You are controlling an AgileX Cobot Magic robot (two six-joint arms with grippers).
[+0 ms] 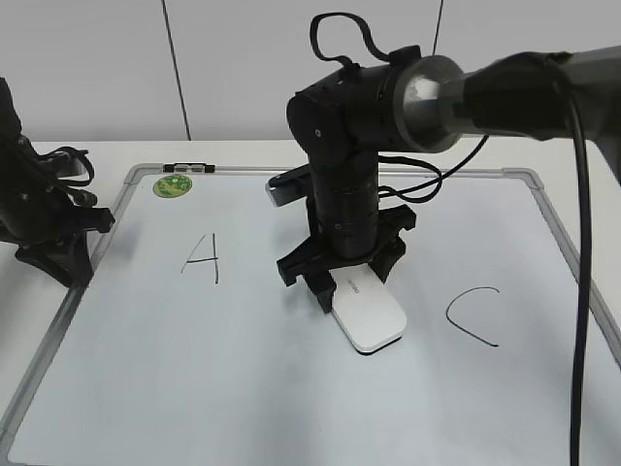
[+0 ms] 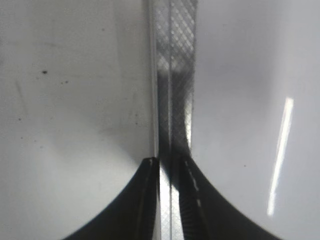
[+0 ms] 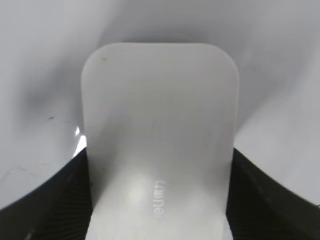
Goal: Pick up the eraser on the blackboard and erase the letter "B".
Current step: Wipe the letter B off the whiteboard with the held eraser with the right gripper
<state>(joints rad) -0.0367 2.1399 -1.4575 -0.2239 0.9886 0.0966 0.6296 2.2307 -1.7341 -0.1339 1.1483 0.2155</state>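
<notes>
Right gripper (image 1: 351,283) grips the eraser (image 1: 369,313) by its long edges, face flat on the blackboard (image 1: 243,388) for wiping. No "B" is visible beneath it. Left gripper (image 2: 169,167) rests nearly closed over the frame, empty.

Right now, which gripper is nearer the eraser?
Right. The right gripper is down on the eraser mid-board, a finger along each side. The left gripper sits at the blackboard's left frame, past the A.

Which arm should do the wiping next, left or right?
Right. Its hand straddles the eraser mid-blackboard, between the A and the C. The left hand sits at the board's left frame.
</notes>
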